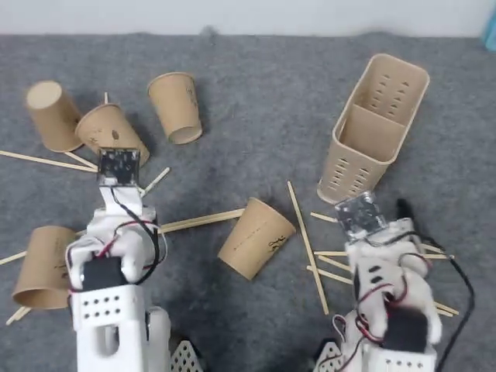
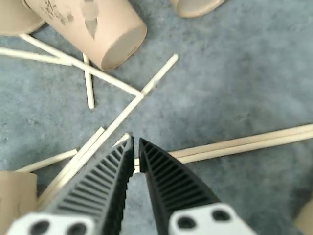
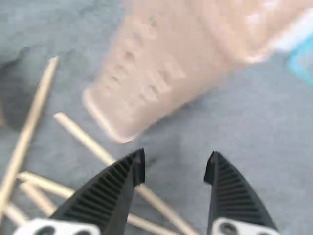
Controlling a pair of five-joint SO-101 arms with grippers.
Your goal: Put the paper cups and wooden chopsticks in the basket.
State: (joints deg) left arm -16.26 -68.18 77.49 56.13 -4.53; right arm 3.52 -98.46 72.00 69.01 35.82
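Right wrist view: the right gripper stands wide over a chopstick beside the basket. No pickup yet: it is still well above the mat. The left gripper is nearly closed.

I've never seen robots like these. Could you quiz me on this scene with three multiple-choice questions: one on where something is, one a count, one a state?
1. Where is the basket?
A. At the left, among the cups.
B. At the right, just beyond the right end effector.
C. In the centre, between the arms.

2. How many paper cups are on the grey mat?
A. Three.
B. Five.
C. Seven.

3. What state is the right end effector in?
A. Shut on a chopstick.
B. Holding a cup.
C. Open, gripping nothing.

Answers:
1 B: the right wrist view has the basket's wall close ahead.
2 B: the high view shows three at the far left, one at the near left and one in the centre.
3 C: its fingers stand apart above the mat.
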